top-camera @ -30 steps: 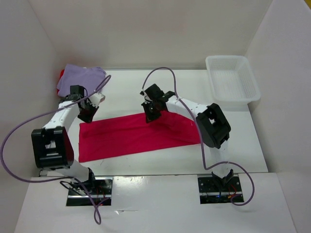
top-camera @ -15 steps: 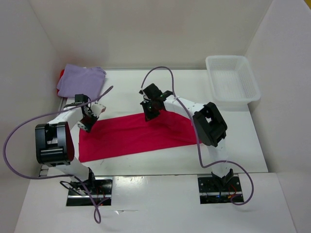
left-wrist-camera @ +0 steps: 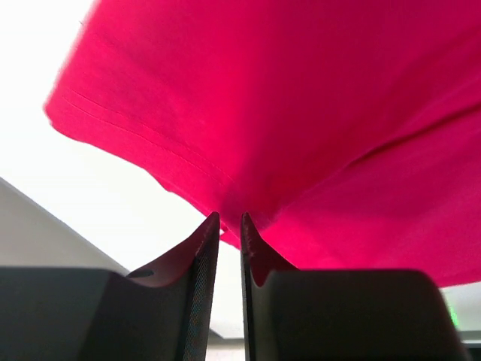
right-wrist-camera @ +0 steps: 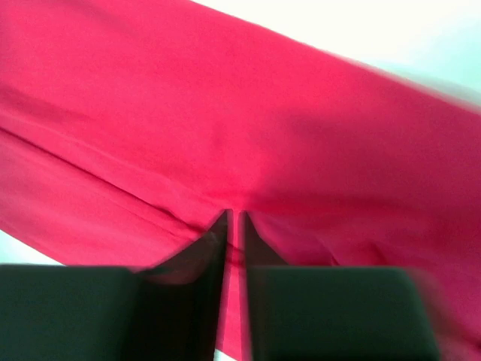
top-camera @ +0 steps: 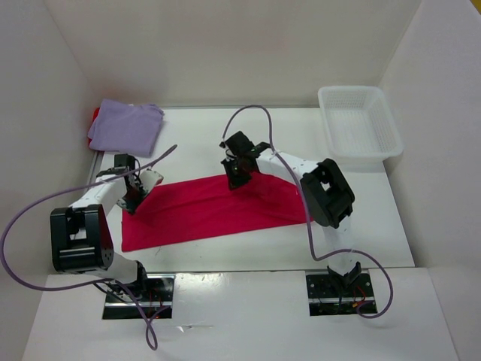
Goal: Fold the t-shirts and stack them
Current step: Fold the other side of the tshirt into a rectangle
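Crimson t-shirt (top-camera: 218, 207) lies across the middle of the bench (top-camera: 195, 143), folded into a long band running from near left to right. Its far left corner is raised off the surface.

Left gripper (top-camera: 134, 199) is at that raised corner. In the left wrist view its fingers (left-wrist-camera: 199, 256) stand almost together, with a fold of the crimson cloth (left-wrist-camera: 301, 113) coming down to the tips: grasping the shirt's corner. The white bench shows beyond the hem.

Right gripper (top-camera: 236, 179) sits inside the far long edge of the band, near its middle. In the right wrist view the gripper (right-wrist-camera: 234, 216) has only a slit between the fingers, with creases in the cloth (right-wrist-camera: 225, 113) gathering at the tips: clenched at a crease inside the shirt's edge. That view is slightly blurred.

Lavender t-shirt (top-camera: 124, 126) rests folded in the far left corner of the bench, well apart from the crimson one. A sliver of the bright red t-shirt (top-camera: 95, 115) shows at its left side, underneath it.

White bin (top-camera: 359, 120) stands at the far right, well apart from both grippers.

A purple cable (top-camera: 45, 203) loops out to the left of the left arm; another (top-camera: 248, 107) arches over the right gripper. Neither touches the shirts
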You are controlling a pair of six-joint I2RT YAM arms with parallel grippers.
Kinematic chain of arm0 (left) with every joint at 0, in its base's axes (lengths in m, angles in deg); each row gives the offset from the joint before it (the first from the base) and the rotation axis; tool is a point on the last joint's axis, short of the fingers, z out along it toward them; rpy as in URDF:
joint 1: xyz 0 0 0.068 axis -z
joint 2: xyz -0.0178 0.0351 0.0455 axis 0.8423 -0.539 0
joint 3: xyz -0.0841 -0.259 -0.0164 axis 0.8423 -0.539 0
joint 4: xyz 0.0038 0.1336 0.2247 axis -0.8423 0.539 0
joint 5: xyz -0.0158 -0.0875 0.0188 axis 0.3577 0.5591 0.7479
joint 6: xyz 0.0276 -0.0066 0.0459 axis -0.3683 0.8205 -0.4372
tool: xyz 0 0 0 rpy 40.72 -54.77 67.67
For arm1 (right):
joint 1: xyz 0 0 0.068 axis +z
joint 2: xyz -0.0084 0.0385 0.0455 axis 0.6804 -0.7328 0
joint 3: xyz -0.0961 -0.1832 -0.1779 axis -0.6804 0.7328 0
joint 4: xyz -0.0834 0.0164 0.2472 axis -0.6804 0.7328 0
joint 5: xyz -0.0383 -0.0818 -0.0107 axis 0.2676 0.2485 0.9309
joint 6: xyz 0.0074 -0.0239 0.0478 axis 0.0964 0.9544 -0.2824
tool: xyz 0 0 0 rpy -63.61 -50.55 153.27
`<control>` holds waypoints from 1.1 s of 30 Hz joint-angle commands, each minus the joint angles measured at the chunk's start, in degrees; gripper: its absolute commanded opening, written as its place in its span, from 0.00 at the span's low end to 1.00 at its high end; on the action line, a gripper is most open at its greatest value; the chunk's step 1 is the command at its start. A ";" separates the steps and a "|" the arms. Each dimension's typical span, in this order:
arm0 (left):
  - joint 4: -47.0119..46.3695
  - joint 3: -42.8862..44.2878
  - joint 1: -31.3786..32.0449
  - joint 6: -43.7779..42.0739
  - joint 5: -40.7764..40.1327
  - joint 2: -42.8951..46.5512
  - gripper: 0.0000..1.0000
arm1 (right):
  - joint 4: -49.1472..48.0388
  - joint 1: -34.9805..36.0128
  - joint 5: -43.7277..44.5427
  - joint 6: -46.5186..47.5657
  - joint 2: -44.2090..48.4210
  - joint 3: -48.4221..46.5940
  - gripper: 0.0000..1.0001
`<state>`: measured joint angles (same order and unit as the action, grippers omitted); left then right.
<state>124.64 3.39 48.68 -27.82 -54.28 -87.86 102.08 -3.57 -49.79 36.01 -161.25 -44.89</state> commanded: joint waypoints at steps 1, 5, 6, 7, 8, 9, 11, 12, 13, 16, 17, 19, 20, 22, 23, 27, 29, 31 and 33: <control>0.68 -1.05 0.10 -2.03 -2.27 0.44 0.24 | -1.36 -3.09 3.33 -1.98 7.96 3.17 0.24; 2.61 3.60 0.10 0.95 1.77 2.64 0.29 | 0.48 -6.43 12.37 -4.28 12.54 6.34 0.51; 3.14 4.74 0.10 1.48 2.83 2.64 0.32 | 1.70 -8.09 15.09 -5.07 13.24 7.04 0.56; 3.84 6.93 0.10 2.53 4.67 2.64 0.32 | 2.32 -8.98 16.16 -5.94 12.64 7.05 0.58; 3.85 7.91 0.62 3.15 5.29 2.64 0.33 | 3.55 -9.94 16.69 -5.95 10.98 7.05 0.58; 3.85 8.61 0.62 3.68 5.82 2.03 0.33 | 3.56 -10.82 16.70 -6.65 10.09 7.05 0.58; 4.37 9.85 1.33 5.17 6.35 0.71 0.33 | 4.09 -12.24 16.70 -6.66 7.81 6.53 0.58; 4.37 10.63 1.85 5.18 6.35 0.71 0.33 | 4.09 -12.24 16.70 -6.66 7.28 6.52 0.58; 4.90 10.64 2.38 6.05 6.35 0.10 0.33 | 4.09 -12.24 14.96 -6.66 7.27 6.52 0.57; 5.43 11.78 3.61 6.58 6.35 0.09 0.33 | 4.09 -12.24 12.75 -7.18 7.27 8.79 0.54; 5.43 12.31 3.61 7.11 6.35 0.09 0.34 | 4.09 -12.24 12.05 -7.18 8.66 9.59 0.54; 5.43 12.92 5.10 7.11 6.97 0.09 0.34 | 3.56 -12.24 11.43 -7.18 9.20 11.78 0.48; 5.43 13.62 5.72 7.63 6.97 0.09 0.34 | 3.56 -12.24 10.47 -7.18 10.07 12.40 0.46; 5.43 14.15 6.77 7.64 6.97 -0.43 0.34 | 3.03 -12.24 8.71 -7.18 10.87 13.46 0.39; 5.43 14.94 7.82 8.16 6.97 -0.44 0.34 | 2.42 -12.24 8.70 -7.71 11.57 14.07 0.34; 5.43 16.53 10.64 8.69 6.97 -1.58 0.35 | 1.90 -11.10 8.70 -7.71 13.94 14.61 0.20; 5.43 17.06 12.57 8.69 5.66 -1.58 0.35 | 1.89 -10.39 8.70 -7.18 14.73 15.13 0.15; 5.43 17.76 14.76 8.69 5.04 -2.11 0.38 | 0.75 -8.56 7.22 -5.78 16.32 15.83 0.13; 5.43 18.37 16.26 8.69 5.04 -2.63 0.38 | 0.14 -7.41 6.59 -3.94 18.50 17.41 0.13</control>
<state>129.62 19.34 63.06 -20.52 -49.16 -89.10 104.13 -13.47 -41.16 29.61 -147.83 -29.21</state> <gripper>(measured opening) 0.379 0.132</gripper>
